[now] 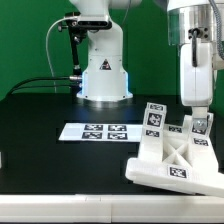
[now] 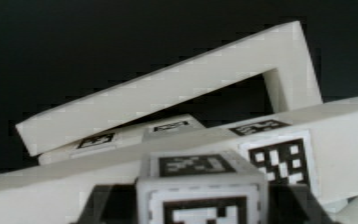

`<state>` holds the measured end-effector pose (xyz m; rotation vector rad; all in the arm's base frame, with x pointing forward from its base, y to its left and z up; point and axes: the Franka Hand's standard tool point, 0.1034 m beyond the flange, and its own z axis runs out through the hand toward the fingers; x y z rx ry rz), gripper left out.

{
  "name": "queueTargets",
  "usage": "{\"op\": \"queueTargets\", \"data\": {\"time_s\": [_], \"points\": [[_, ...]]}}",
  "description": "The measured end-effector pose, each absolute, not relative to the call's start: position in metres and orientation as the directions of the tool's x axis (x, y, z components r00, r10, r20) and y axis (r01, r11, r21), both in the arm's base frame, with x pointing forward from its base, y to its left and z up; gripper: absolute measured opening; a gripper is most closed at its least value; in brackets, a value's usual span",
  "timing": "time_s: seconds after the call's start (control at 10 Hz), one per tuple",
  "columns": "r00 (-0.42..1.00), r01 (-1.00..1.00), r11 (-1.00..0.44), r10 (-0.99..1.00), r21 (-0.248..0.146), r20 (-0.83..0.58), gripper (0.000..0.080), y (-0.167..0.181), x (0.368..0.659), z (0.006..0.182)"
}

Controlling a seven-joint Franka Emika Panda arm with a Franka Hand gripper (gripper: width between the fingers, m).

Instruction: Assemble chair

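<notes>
A black surface [image 1: 40,115] carried the flat marker board [image 1: 101,131] near its centre and white tagged chair parts [image 1: 172,158] at four o'clock.

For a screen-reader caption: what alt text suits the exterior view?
A white robot arm's fingers reach down onto a white, tagged, X-braced chair assembly on a black table. The marker board lies flat toward the exterior view's left, before the robot base.

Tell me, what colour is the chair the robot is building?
White, with black-and-white square tags on the chair. It shows best in the exterior view.
</notes>
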<state>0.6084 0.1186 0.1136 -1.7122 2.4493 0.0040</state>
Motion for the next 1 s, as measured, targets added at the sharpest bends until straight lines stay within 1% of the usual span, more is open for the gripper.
{"op": "queueTargets", "data": {"time_s": [0.1,0.2,0.3,0.4,0.5,0.7,0.8,0.9,1.0], "points": [[-0.330,-0.936,0.341,-0.936,-0.085,-0.125,0.0282,0.119,0.608,0.113],[-0.326,-0.938,0.337,-0.937,-0.085,-0.125,0.0449,0.119,0.608,0.113],[-0.322,-0.939,0.334,-0.938,-0.085,-0.124,0.0596,0.119,0.608,0.113],[-0.307,-0.944,0.318,-0.944,-0.087,-0.123,0.0596,0.120,0.608,0.113],[-0.280,-0.952,0.292,-0.952,-0.091,-0.124,0.0638,0.121,0.608,0.116],[-0.239,-0.962,0.254,-0.961,-0.098,-0.140,0.0646,0.124,0.607,0.134],[-0.214,-0.967,0.231,-0.965,-0.108,-0.152,0.0646,0.127,0.608,0.149],[-0.206,-0.967,0.226,-0.966,-0.117,-0.157,0.0649,0.129,0.610,0.153],[-0.206,-0.968,0.224,-0.966,-0.111,-0.153,0.0649,0.128,0.609,0.149]]}}
